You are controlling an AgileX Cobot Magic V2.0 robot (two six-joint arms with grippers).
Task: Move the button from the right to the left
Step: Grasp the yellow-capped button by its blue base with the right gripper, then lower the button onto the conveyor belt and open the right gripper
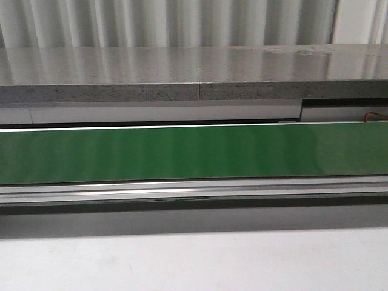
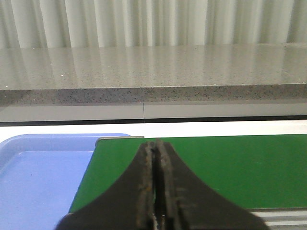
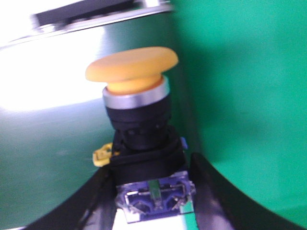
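One button (image 3: 136, 120) is in play, and it sits in my right gripper (image 3: 153, 191): yellow-orange cap foremost, metal ring and dark collar behind it, and the blocky base with its clear terminal face caught between the two dark jaws. The jaws are closed on that base from either side. Behind the button the right wrist view shows the green belt (image 3: 240, 96), a metal rail and a brighter green surface beyond the belt's edge, all blurred, with a strong white glare on one side; I cannot tell whether the button hangs over the belt or touches it.

My left gripper (image 2: 154, 191) hangs over the near end of the belt, jaws pressed together with nothing between them. Just beside that belt end lies a blue tray (image 2: 38, 182).

Neither arm nor the button shows in the front view; I see only the belt, its metal rail (image 1: 194, 191), the grey stone ledge (image 1: 194, 73) behind and the white table (image 1: 194, 260) in front.

Judgement: the pick is done and the carry leftward is in hand. Next move calls for a steady traverse, cap kept level, then a release or handover; the left jaws would have to open first.
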